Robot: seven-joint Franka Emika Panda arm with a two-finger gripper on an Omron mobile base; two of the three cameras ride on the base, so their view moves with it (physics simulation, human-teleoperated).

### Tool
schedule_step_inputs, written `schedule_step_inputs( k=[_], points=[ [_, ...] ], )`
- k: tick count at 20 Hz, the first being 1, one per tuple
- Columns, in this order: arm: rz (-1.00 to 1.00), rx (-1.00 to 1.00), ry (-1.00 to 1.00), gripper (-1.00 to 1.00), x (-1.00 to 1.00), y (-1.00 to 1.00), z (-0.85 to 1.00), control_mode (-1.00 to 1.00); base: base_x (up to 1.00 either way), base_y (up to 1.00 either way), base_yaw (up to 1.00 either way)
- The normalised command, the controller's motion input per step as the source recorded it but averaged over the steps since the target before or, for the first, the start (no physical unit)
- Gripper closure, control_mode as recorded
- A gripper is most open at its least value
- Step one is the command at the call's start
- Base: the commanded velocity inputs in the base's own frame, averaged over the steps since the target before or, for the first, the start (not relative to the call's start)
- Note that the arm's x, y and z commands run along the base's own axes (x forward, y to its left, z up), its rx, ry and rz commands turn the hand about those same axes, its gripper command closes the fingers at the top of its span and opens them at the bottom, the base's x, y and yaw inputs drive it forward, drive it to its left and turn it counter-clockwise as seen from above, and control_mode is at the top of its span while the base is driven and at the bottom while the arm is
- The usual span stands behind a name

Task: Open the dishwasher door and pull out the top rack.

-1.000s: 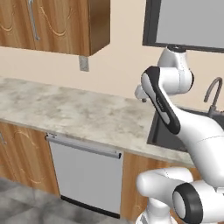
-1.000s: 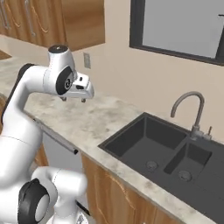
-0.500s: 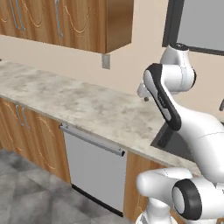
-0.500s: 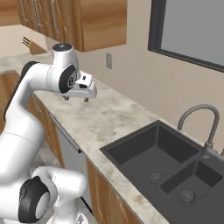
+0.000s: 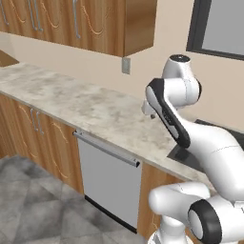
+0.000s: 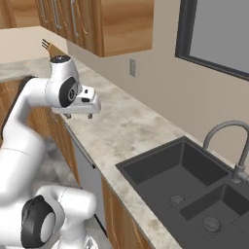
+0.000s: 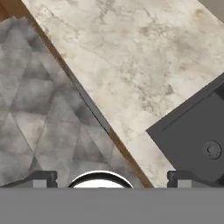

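I am holding the gripper [image 6: 78, 115] high over the stone table [image 5: 90, 112], jaws spread wide and gripping nothing, because I am not reaching for anything yet. The dishwasher door [image 5: 108, 182] is sitting shut under the table, between the wooden cabinets [image 5: 40, 143], with its long silver bar handle [image 5: 106, 148] along the top. The door is closed, so the top rack is hiding behind it. I think I am needing to go down to that handle next.
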Motion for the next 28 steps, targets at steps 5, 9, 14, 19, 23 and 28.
schedule_step_inputs(
  k=[5, 9, 14, 19, 23, 28],
  points=[
    [0.19, -0.43, 0.05, -1.0, 0.0, 1.0, -0.76, -1.0, 0.0, 0.0, 0.0],
    [0.18, -0.34, 0.16, -1.0, 0.0, 0.8, -0.73, -1.0, 0.0, 0.0, 0.0],
    [0.1, -0.41, 0.0, -1.0, 0.0, 0.42, -0.94, -1.0, 0.0, 0.0, 0.0],
    [0.01, -0.43, -0.02, -1.0, 0.06, 0.18, -0.78, -1.0, 0.0, 0.0, 0.0],
    [-0.02, -0.31, -0.05, -1.0, 0.35, 0.16, -0.45, -1.0, 0.0, 0.0, 0.0],
    [-0.05, -0.24, -0.06, -1.0, 0.49, 0.13, -0.4, -1.0, 0.0, 0.0, 0.0]
  ],
)
